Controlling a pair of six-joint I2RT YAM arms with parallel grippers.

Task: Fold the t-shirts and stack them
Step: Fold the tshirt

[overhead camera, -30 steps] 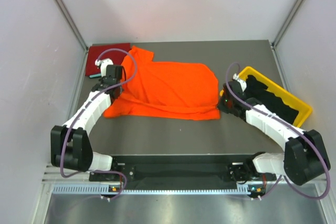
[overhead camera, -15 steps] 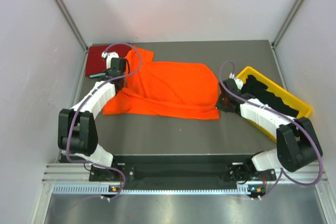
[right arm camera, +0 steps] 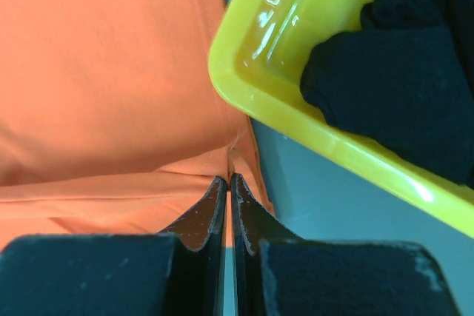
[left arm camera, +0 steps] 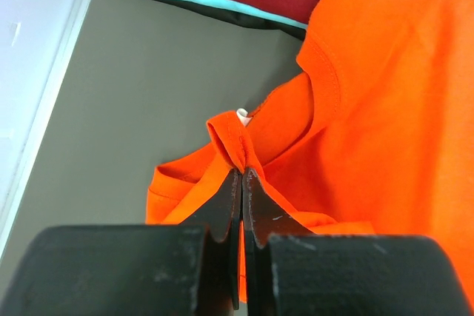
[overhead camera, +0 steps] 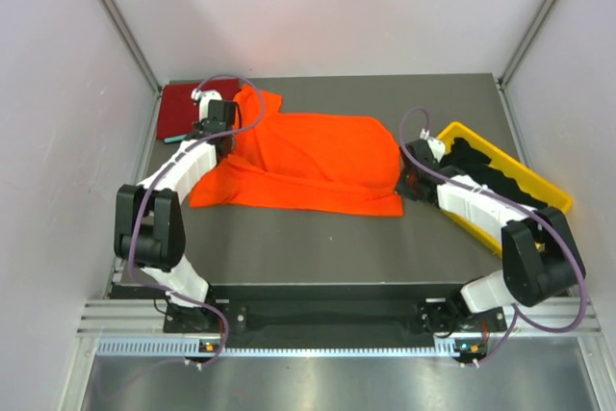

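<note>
Both pairs of jaws are clenched on the orange t-shirt (overhead camera: 318,156), which lies spread across the middle of the table (overhead camera: 289,247); the left gripper (left arm camera: 242,173) pinches a bunched shoulder at one end, the right gripper (right arm camera: 228,180) the opposite edge just beside the yellow bin (right arm camera: 244,83); probably so the cloth can be drawn taut for folding; both arms reach forward, elbows outward, wrists low.

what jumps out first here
The bright orange t-shirt spread across the middle of the table, with the left fingers shut on its left edge and the right fingers shut on its right hem. Next, the yellow bin of black shirts at the right, and the dark red shirt at the far left corner.
</note>
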